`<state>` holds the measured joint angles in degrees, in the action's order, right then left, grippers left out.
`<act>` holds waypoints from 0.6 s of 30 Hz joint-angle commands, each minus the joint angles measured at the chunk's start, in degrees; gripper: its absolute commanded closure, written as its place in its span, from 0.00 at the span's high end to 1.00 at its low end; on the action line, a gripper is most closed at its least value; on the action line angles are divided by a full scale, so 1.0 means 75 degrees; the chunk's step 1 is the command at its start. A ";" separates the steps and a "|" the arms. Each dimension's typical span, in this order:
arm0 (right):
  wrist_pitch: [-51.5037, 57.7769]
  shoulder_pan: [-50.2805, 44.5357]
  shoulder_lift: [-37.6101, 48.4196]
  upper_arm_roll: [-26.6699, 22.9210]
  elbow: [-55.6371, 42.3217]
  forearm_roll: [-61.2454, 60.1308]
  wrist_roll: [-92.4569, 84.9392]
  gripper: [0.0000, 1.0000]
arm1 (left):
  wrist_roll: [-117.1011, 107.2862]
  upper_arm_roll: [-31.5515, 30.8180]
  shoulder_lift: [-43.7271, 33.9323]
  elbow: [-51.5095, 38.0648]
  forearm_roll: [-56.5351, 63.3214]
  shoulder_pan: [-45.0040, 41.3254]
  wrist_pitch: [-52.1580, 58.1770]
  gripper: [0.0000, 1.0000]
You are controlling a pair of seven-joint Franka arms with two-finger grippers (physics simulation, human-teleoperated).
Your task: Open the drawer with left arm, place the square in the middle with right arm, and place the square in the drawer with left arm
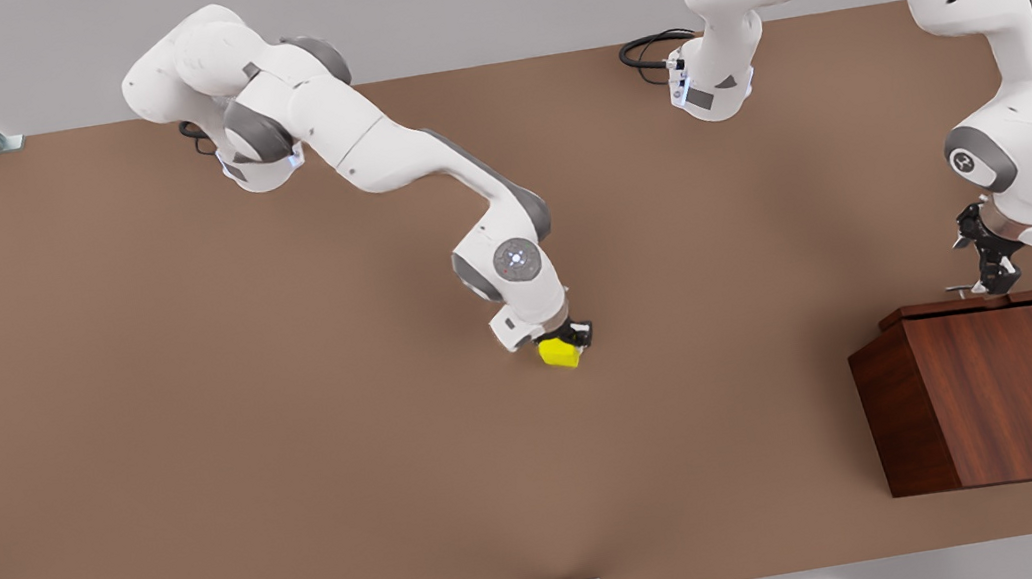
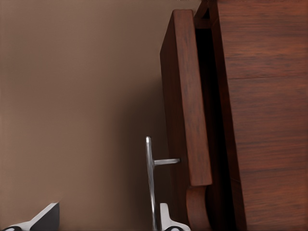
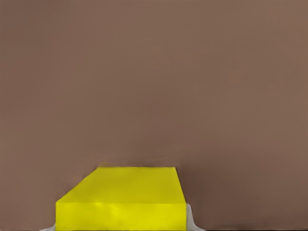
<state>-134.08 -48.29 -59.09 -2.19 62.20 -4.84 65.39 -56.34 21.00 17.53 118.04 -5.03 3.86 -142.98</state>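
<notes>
Right gripper (image 1: 574,340) jaws clenched on yellow square (image 1: 560,353) at mid surface (image 1: 295,442), left gripper (image 1: 990,268) jaws released around handle (image 2: 150,180) of slightly open drawer (image 2: 185,106)

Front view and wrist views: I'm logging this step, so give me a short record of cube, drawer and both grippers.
cube: yellow, between the right gripper's fingers, near the table's middle
right gripper: shut on the cube
drawer: pulled slightly out of the box
handle: silver bar, between the left gripper's fingers
left gripper: at the drawer front; grip cannot be told
table: brown
</notes>
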 commanded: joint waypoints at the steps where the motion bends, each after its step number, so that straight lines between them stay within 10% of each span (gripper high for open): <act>1: 0.0064 -0.0089 -0.0078 -0.0095 -0.0101 0.0012 0.0071 0.65 | 0.0000 0.0000 -0.0006 0.0000 0.0003 0.0000 0.0067 1.00; 7: 0.0018 -0.0124 -0.0313 -0.0106 -0.0172 0.0012 0.0141 0.91 | 0.0023 0.0188 -0.0006 0.0012 0.0003 0.0000 0.0196 1.00; 18: 0.0275 -0.0206 -0.0360 -0.0060 -0.0828 0.0000 0.0223 1.00 | 0.0094 0.0328 -0.0158 0.0117 0.0003 -0.0011 0.0642 1.00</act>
<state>-132.02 -49.60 -60.36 -2.51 56.33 -4.70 66.91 -55.63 23.46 16.07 119.00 -5.03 3.78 -138.16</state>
